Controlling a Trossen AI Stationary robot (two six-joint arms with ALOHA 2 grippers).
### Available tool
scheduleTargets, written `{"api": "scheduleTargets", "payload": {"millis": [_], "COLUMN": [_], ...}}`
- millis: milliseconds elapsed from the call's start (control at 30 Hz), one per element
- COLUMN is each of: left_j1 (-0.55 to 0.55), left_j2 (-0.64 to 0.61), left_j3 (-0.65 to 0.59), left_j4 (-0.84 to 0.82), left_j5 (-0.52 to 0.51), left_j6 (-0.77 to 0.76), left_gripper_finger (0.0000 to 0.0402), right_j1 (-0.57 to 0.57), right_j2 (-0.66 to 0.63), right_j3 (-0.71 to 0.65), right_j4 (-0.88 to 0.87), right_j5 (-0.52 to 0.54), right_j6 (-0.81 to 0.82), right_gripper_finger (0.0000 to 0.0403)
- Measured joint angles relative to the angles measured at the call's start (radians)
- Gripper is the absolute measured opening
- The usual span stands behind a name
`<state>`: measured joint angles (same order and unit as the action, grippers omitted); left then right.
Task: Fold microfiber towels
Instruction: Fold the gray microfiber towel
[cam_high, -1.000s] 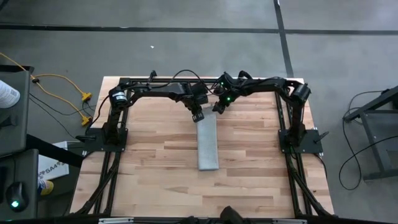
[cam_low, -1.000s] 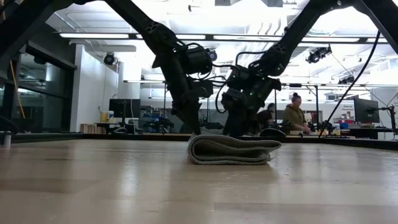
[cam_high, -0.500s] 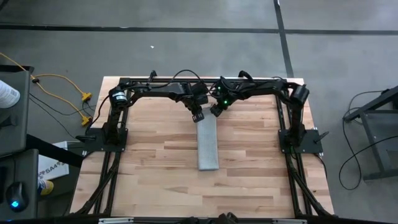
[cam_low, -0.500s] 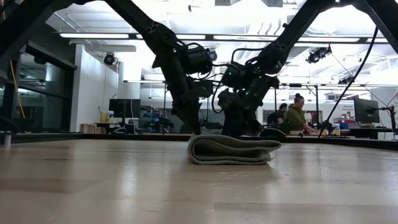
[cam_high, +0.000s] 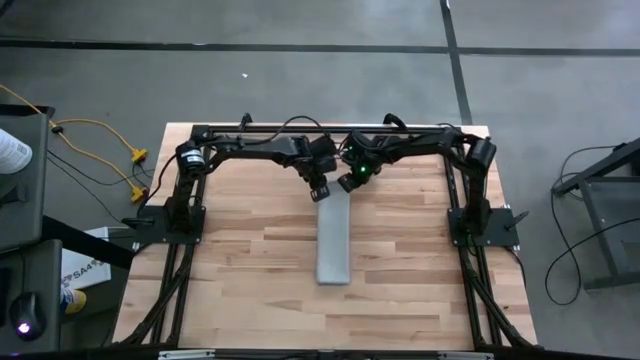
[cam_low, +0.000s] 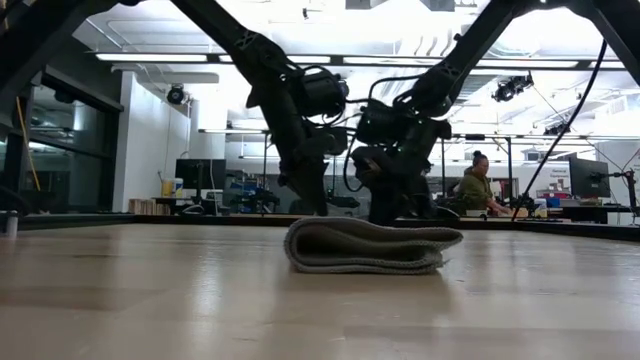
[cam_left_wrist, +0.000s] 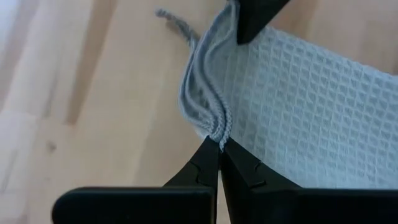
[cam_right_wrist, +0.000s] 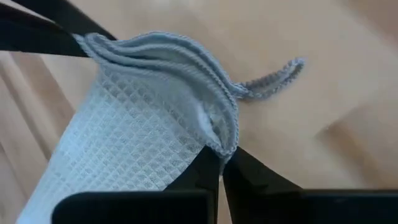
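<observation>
The light grey microfiber towel (cam_high: 333, 240) lies folded into a long narrow strip down the middle of the table, several layers thick in the low view (cam_low: 370, 248). Both grippers stand at its far end. My left gripper (cam_high: 320, 192) is shut on the far left corner and my right gripper (cam_high: 346, 184) is shut on the far right corner. A short hanging loop (cam_right_wrist: 273, 78) sticks out from the far edge. In the low view the fingertips are hidden behind the towel. My left gripper pinches the towel's far left corner (cam_left_wrist: 214, 134) between its two fingers, on the stacked hemmed edges of several layers. The fingers slant down from the far side. The rest of the strip lies on the table. My right gripper pinches the far right corner (cam_right_wrist: 227, 146) between its two fingers, also on several stacked layer edges. It comes slanting down from the far side. The far edge (cam_right_wrist: 161, 50) bows slack between the two grippers.
Bare wooden table (cam_high: 240, 250) lies left, right and near of the strip. The dark arm frame (cam_high: 180, 215) runs along the table's far, left and right sides. Beyond the table a person (cam_low: 475, 185) sits at a desk.
My right gripper has moved toward the table's near edge and down onto the towel's far right corner, and has shut on it. The strip's near end has slid a little toward the table's near edge.
</observation>
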<state>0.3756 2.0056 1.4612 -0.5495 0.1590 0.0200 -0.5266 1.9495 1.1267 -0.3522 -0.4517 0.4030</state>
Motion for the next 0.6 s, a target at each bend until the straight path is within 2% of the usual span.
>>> {"api": "scheduleTargets", "payload": {"millis": [267, 600], "left_j1": [-0.017, -0.016], "left_j2": [0.000, 0.000], "left_j3": [0.000, 0.000], "left_j4": [-0.001, -0.028], "left_j5": [-0.014, -0.076], "left_j6": [0.013, 0.036], "left_gripper_finger": [0.0000, 0.0000], "right_j1": [0.049, 0.033], "right_j2": [-0.002, -0.026], "right_j3": [0.000, -0.002], "right_j4": [0.005, -0.008], "right_j5": [0.052, 0.012], "right_j6": [0.012, -0.018], "right_gripper_finger": [0.0014, 0.0100]}}
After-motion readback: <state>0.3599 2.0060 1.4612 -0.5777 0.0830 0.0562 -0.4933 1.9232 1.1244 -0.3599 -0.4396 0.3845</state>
